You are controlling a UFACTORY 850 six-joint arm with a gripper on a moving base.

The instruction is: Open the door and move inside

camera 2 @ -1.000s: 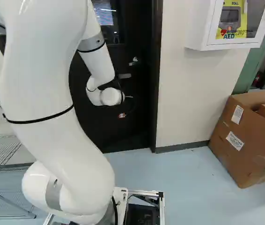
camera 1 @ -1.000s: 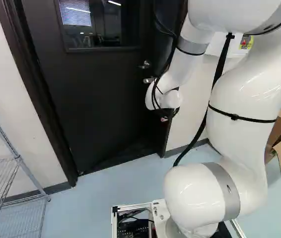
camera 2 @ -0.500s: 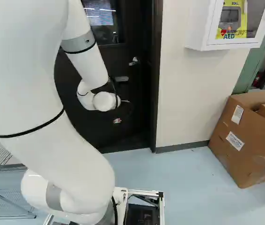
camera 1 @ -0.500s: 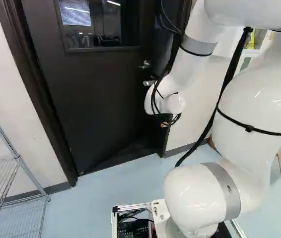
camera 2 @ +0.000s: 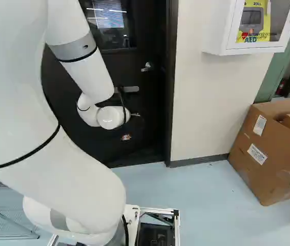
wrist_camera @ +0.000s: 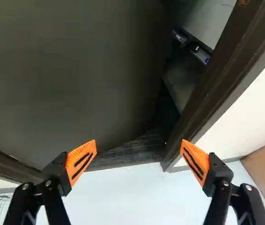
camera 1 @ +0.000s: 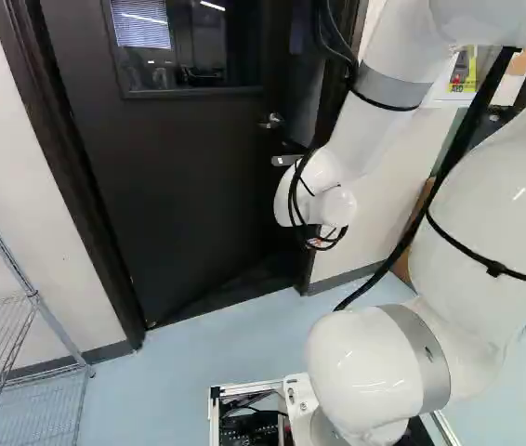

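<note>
Gripper point(wrist_camera: 138, 142) fingers are standing wide, empty. The ajar door point(camera 1: 175, 186) is likely feeling heavy, rigid; its lever handle point(camera 1: 284, 160), at three o'clock, is probably offering the best hold.

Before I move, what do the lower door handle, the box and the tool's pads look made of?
Lower handle: likely metal, satin; grey with a soft sheen.
Box: cardboard, matte; plain brown walls, a flap bent outward.
Pads: rubber or plastic, can't tell which; fairly matte orange with dark slots.
</note>
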